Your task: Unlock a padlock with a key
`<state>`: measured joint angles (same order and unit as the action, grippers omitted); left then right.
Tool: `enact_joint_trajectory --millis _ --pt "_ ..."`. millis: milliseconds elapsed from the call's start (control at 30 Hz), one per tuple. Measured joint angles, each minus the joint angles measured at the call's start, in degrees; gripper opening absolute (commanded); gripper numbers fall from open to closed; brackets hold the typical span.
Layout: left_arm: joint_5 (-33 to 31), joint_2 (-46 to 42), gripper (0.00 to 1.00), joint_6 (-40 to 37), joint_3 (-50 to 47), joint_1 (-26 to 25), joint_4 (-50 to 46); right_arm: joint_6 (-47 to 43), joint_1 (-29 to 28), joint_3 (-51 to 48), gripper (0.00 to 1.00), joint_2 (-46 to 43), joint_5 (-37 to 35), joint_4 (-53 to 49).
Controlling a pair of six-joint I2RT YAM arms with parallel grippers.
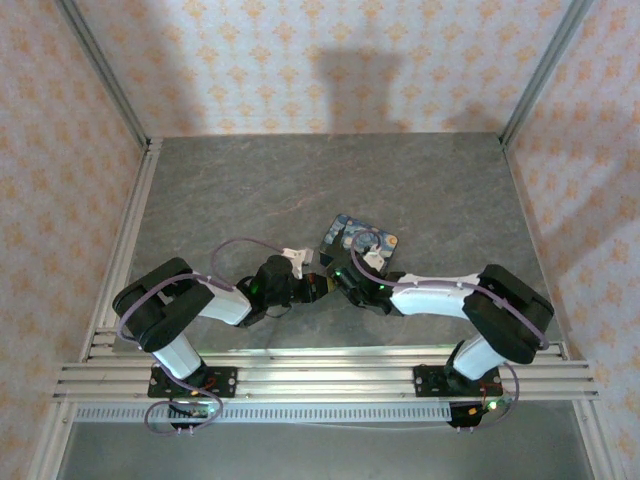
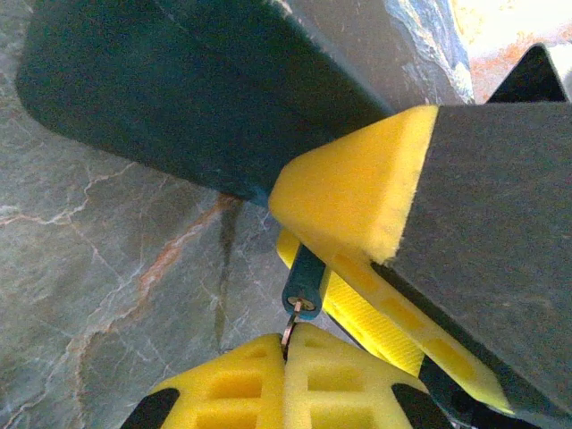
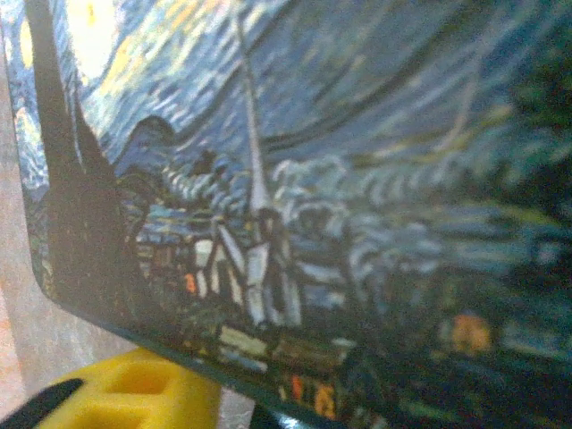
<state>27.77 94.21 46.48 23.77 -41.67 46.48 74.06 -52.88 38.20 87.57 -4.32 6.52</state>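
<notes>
My left gripper (image 2: 288, 347) is shut on the key (image 2: 290, 327), a thin metallic sliver pinched between its yellow pads. The key's tip sits in the brass keyhole face of the padlock (image 2: 302, 279), a small dark teal body. The padlock is clamped between the two yellow fingers (image 2: 357, 192) of my right gripper (image 1: 346, 281), which comes in from the right. In the top view, my left gripper (image 1: 316, 286) meets the right one at the table's middle, just in front of the box.
A blue box painted with yellow swirls (image 1: 360, 240) lies just behind the grippers. Its dark side (image 2: 179, 89) looms over the padlock, and its painted lid (image 3: 340, 179) is very close to my right finger (image 3: 134, 393). Grey stone tabletop (image 1: 250, 190) lies all around.
</notes>
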Motion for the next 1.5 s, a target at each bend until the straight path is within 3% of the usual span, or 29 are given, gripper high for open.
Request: enact_joint_trajectory --millis 133,367,467,567,667,1200,1500 --pt "-0.04 -0.11 0.00 0.02 -0.22 0.02 -0.04 0.15 0.04 0.00 0.19 0.11 -0.20 -0.22" --pt "-0.20 -1.25 0.00 -1.16 -0.33 0.00 -1.31 0.24 -0.04 0.00 0.13 -0.20 -0.22 -0.50" --pt "-0.13 -1.79 0.00 -2.21 -0.33 0.00 -2.08 0.26 -0.20 0.00 0.17 -0.59 -0.22 -0.94" --pt "0.02 -1.95 0.00 -3.04 -0.33 -0.15 -2.16 0.31 -0.22 0.00 0.36 -0.96 -0.22 -1.33" --pt "0.07 -1.95 0.00 -3.10 -0.39 -0.37 -2.27 -0.02 -0.33 0.00 0.42 -1.33 -0.57 -2.01" --pt "-1.27 -2.29 0.00 -6.23 -0.48 -1.73 -3.52 0.28 -0.33 0.15 0.43 -1.40 -0.09 -2.58" --pt "-3.32 -3.87 0.00 -9.07 -0.48 -2.23 -5.64 0.87 -0.33 1.46 0.30 -0.57 0.90 -4.17"
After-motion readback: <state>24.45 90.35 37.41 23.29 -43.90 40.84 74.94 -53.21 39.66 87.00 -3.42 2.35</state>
